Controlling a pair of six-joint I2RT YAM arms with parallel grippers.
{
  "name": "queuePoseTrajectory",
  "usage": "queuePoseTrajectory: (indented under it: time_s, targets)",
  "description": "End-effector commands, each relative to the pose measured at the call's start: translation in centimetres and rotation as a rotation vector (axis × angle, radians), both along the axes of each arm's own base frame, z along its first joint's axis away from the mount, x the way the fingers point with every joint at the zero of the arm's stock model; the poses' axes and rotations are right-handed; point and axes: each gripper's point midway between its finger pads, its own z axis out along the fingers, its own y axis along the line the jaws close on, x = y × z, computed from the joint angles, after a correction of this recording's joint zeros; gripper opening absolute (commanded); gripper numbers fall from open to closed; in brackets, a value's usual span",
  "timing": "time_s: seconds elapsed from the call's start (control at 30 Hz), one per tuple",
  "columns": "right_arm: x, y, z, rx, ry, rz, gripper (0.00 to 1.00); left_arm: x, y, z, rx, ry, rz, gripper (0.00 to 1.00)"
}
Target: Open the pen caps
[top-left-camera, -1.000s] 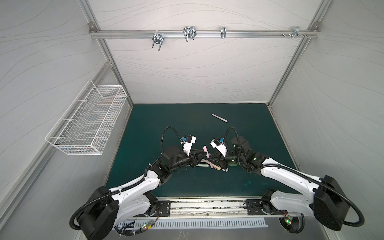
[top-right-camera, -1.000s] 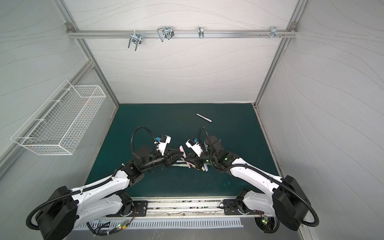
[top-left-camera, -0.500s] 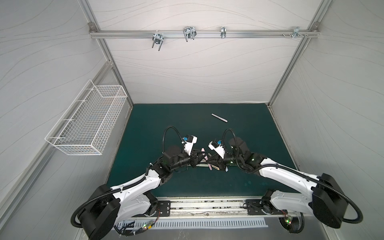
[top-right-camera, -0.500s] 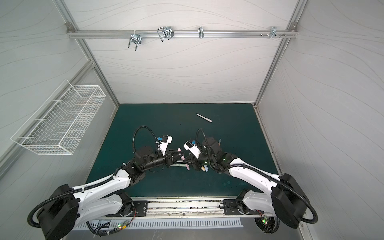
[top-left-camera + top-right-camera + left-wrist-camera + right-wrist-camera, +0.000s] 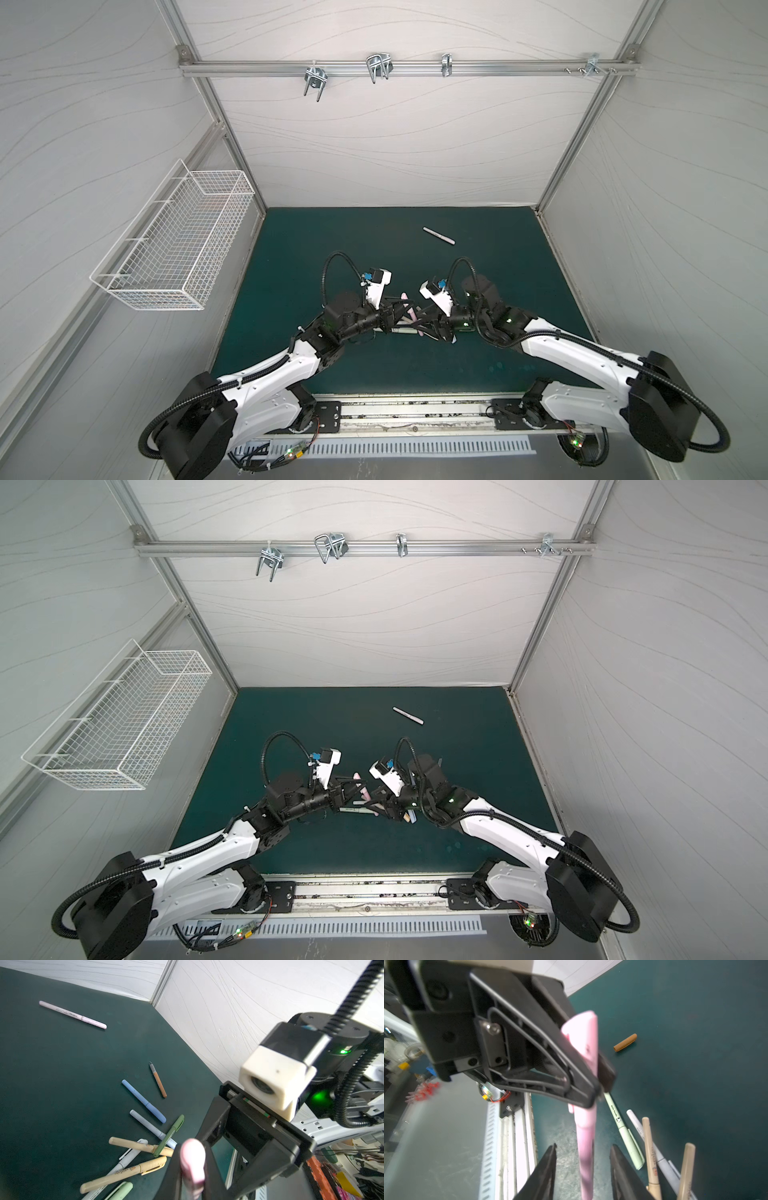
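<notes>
Slim pink plastic pen [image 5: 586, 1142] above dark green surface [image 5: 695, 1064] | left claw [image 5: 600, 1091] clamped on its pink cap [image 5: 583, 1045] | right claw [image 5: 584, 1167] parted astride barrel, gripping nothing | seems light, stiff, slick: best taken near seam

Bright, even, diffuse light; shadows on the mat [image 5: 374, 249] are soft. Both top views are sharp, with wide-angle stretch at the edges. Wrist views blur the near pink pen [image 5: 586, 1147].
</notes>
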Motion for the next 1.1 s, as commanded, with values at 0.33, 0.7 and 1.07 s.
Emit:
queuePoseTrajectory:
  time_s: [0.33,0.7,1.07]
  targets:
    - [-0.7,0.2,1.9,0.160,0.059,0.079,0.44,0.7,-0.2,2.5,-0.101,-0.023,0.031,0.00]
    - [-0.3,0.8,1.3,0.169,0.086,0.083,0.26,0.1,-0.7,2.9,-0.132,-0.021,-0.020,0.00]
    - [-0.3,0.8,1.2,0.165,0.085,0.087,0.00,0.2,-0.8,2.8,-0.127,-0.017,-0.020,0.19]
